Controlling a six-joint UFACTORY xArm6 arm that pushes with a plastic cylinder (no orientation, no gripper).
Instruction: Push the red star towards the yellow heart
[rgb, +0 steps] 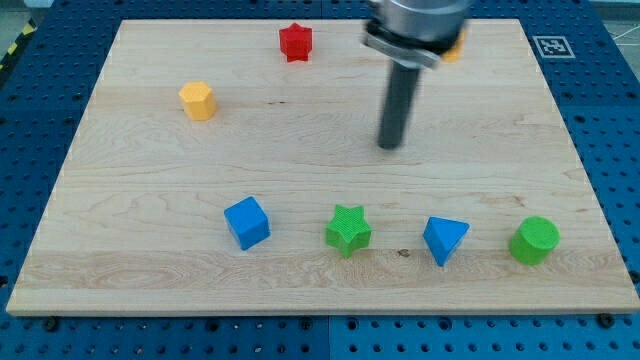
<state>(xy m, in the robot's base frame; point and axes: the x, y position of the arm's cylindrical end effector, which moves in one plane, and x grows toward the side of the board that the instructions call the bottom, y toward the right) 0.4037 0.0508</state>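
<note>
The red star (295, 42) sits near the view's top edge of the wooden board (150, 200), left of centre. A yellow block (455, 48), mostly hidden behind the arm's body, lies at the view's top right; its shape cannot be made out. My tip (389, 145) rests on the board well to the right of and below the red star, apart from every block.
A yellow hexagonal block (198, 101) lies at the upper left. Along the view's bottom stand a blue cube (247, 222), a green star (348, 230), a blue triangular block (444, 239) and a green cylinder (534, 240).
</note>
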